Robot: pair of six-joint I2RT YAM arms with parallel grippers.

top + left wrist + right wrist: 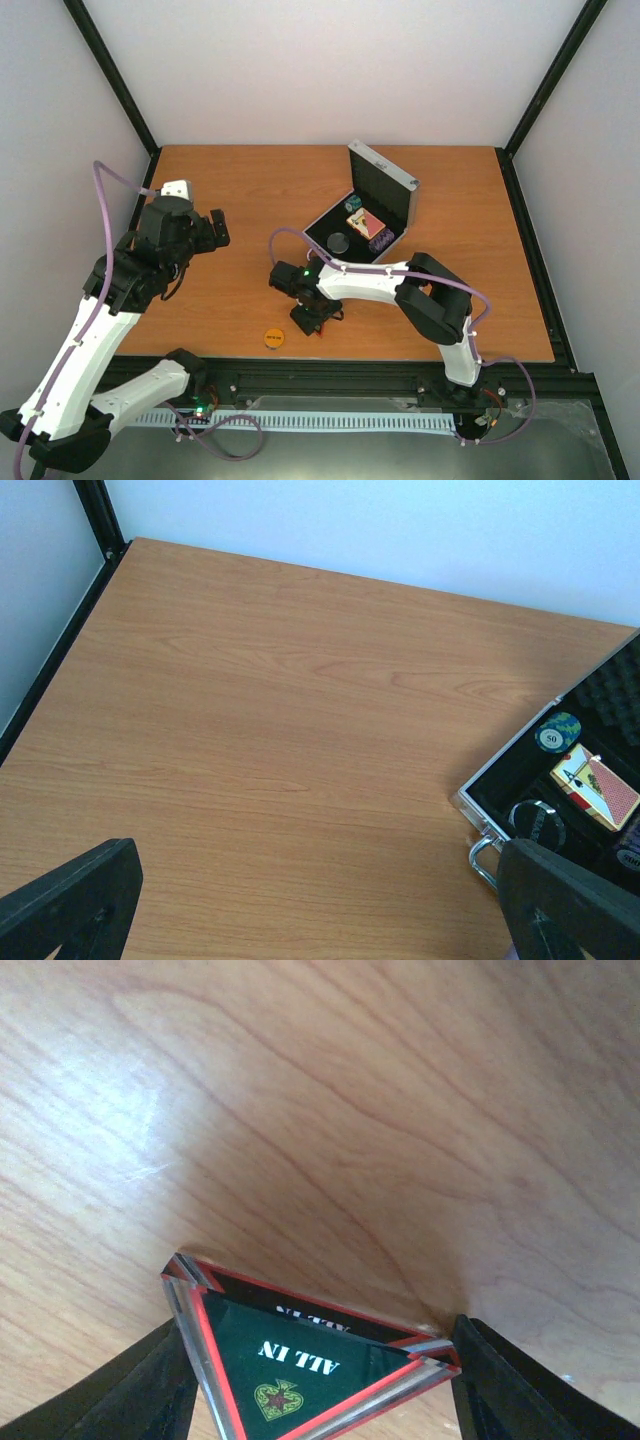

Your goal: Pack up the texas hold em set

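Nearest the arms' bases, the orange disc (273,337) lies flat on the bench (250,190), outside the case and touched by nothing, so it looks like one of the pieces left to pack. Just beside it, slightly farther in, the right end effector (318,1345) is down at bench level around the black-red triangle (290,1365). The triangle lies face up, its "ALL IN" lettering showing, and the fingers (150,1390) bear on its left edge and right corner. Taking it by the rim makes sense, since a flat piece offers nothing else to hold. By the look of it the triangle is clamped but not yet off the wood. Farther back on the left, the left end effector (318,880) hangs over bare bench with its jaws spread wide and nothing between them, probably parked aside so the other arm's way to the case is free. Farthest off, right of centre, the silver case (318,225) stands with its lid (385,180) propped upright, leaving the black-lined tray open from above. Already inside are the card pack (600,790), a poker chip (557,732) marked 50 and the clear disc (340,241). Its metal handle (482,855) faces the arms. The likely next need is a lift and a carry over the case's near wall.
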